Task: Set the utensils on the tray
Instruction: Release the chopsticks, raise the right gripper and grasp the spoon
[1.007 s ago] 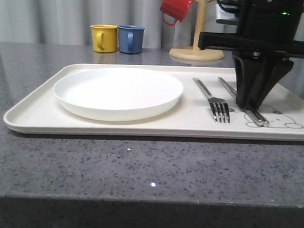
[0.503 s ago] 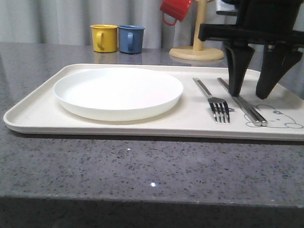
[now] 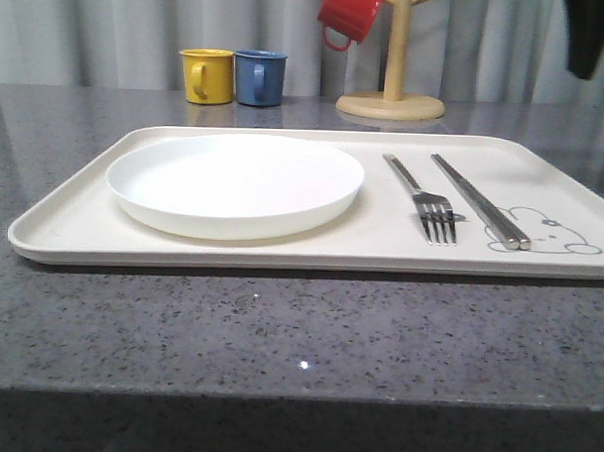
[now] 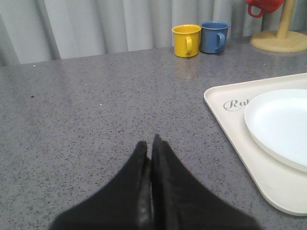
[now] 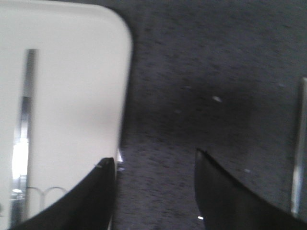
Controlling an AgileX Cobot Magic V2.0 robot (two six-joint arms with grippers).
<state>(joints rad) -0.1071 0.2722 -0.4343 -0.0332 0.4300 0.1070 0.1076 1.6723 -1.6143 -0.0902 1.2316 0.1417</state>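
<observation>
The cream tray point(image 3: 73, 248) holds the white plate point(image 3: 234, 184) on its left half, with the fork point(image 3: 427, 203) and the pair of chopsticks point(image 3: 479, 200) lying side by side on its right half. My right gripper point(image 5: 153, 157) is open and empty, raised over the grey table just beyond the tray's corner point(image 5: 72, 72). One of its dark fingers point(image 3: 591, 38) shows at the top right of the front view. A blurred thin silver strip point(image 5: 300, 143) lies on the table beside it; I cannot tell if it is the spoon. My left gripper point(image 4: 149, 143) is shut and empty over bare table, apart from the tray point(image 4: 225, 120).
A yellow mug point(image 3: 207, 75) and a blue mug point(image 3: 260, 77) stand at the back of the table. A red mug point(image 3: 349, 14) hangs on a wooden mug tree point(image 3: 391, 90) behind the tray. Grey curtains close the back.
My right gripper opened off the chopsticks, rose and moved right, off the tray. The chopsticks stay lying on the tray beside the fork.
</observation>
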